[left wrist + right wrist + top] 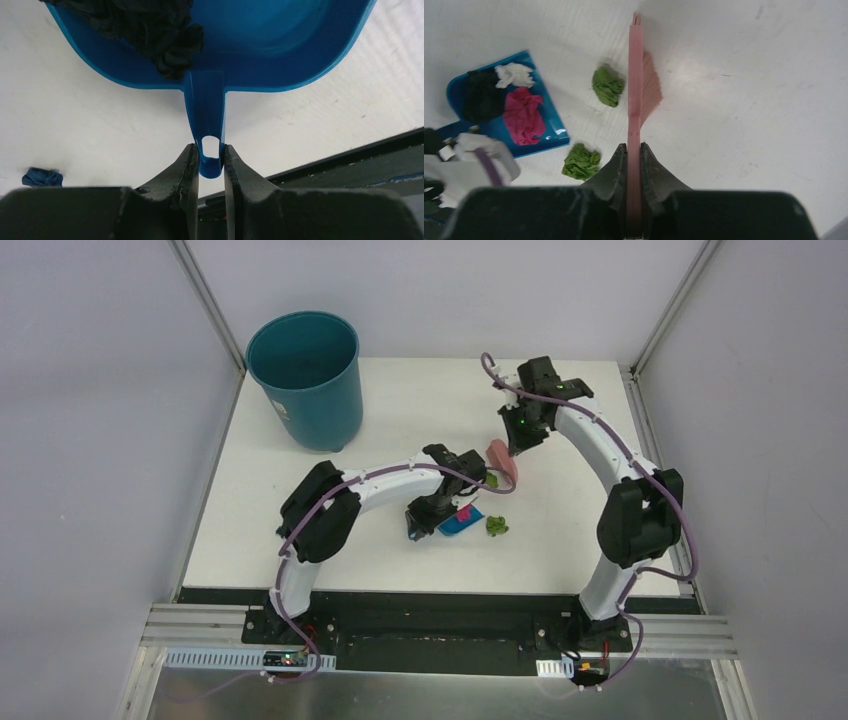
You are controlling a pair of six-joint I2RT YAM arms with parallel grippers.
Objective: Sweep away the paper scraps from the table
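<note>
A dark blue scrap point(42, 177), lying near on the table point(400, 400) beside the left gripper point(211, 160) that clamps the dustpan point(280, 50) handle, may be missed; farther out, the right gripper point(634, 150), pinching the brush point(636, 75), could flick the green scraps point(607, 86) past the pan.

Bin point(305, 375) stands on the table point(420, 400) at its far left corner. Dustpan point(460, 523) sits mid-table with three scraps point(519, 115) in it. Brush point(503, 462) stands behind and right of it, with two loose scraps point(607, 86) between them. One stray scrap point(42, 177) lies apart, beside the dustpan's handle.
</note>
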